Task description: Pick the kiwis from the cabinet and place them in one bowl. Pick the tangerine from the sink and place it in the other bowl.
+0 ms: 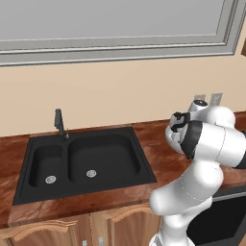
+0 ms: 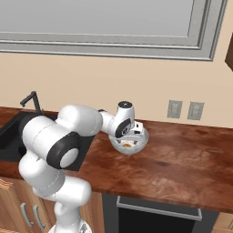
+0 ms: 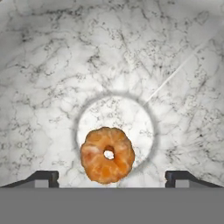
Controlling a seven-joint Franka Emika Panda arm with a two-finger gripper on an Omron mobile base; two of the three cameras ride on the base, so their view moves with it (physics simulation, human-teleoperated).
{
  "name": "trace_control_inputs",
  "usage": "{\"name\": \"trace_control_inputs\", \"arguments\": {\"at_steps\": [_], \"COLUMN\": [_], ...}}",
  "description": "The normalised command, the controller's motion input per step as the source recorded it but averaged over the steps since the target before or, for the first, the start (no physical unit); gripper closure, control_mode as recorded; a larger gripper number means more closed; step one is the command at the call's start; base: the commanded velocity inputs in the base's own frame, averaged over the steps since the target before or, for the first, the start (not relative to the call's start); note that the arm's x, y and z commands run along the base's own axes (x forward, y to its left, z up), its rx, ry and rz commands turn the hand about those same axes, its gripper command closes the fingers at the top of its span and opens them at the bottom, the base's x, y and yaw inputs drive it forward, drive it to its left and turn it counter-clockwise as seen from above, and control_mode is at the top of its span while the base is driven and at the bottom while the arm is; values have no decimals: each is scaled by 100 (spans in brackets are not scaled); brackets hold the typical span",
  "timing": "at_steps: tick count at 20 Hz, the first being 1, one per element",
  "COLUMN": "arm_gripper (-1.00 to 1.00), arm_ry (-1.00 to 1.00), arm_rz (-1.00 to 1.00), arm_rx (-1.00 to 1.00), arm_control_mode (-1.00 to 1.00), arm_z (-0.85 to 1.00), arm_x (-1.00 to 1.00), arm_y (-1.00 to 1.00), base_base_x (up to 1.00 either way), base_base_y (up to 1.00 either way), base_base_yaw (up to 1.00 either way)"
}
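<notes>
Tabletop (image 2: 182, 159): reddish-brown wood grain, carrying the bowl.
Sink (image 1: 84, 161): black double basin, both basins bare.
Bowl (image 2: 142, 142): pale, mottled inside, right of the sink.
Jaws (image 3: 111, 178): spread wide above the bowl, gripping nothing.
Tangerine (image 3: 107, 155): resting on the bowl's floor.

The bowl (image 3: 52, 78) has a smooth, pale, marbled inside veined with grey. The tangerine (image 3: 107, 155) in it looks dimpled and slightly glossy. The tabletop (image 2: 182, 159) is polished, mottled reddish-brown stone. The sink (image 1: 81, 161) is matt black, with silver metal drains (image 1: 91, 173).
</notes>
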Motion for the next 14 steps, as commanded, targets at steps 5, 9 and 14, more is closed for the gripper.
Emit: {"name": "trace_control_inputs", "arguments": {"at_steps": [5,9,14], "arm_gripper": [-100,-100,-100], "arm_ry": [-5,-13,-16], "arm_rz": [0,0,-1], "arm_rx": [0,0,0], "arm_control_mode": [-100,-100,-100], "arm_z": [35,74,81], "arm_x": [0,-11,-28], "arm_y": [-3,-3,0], "base_base_x": [0,0,0], "base_base_y": [0,0,0], "base_base_yaw": [0,0,0]}}
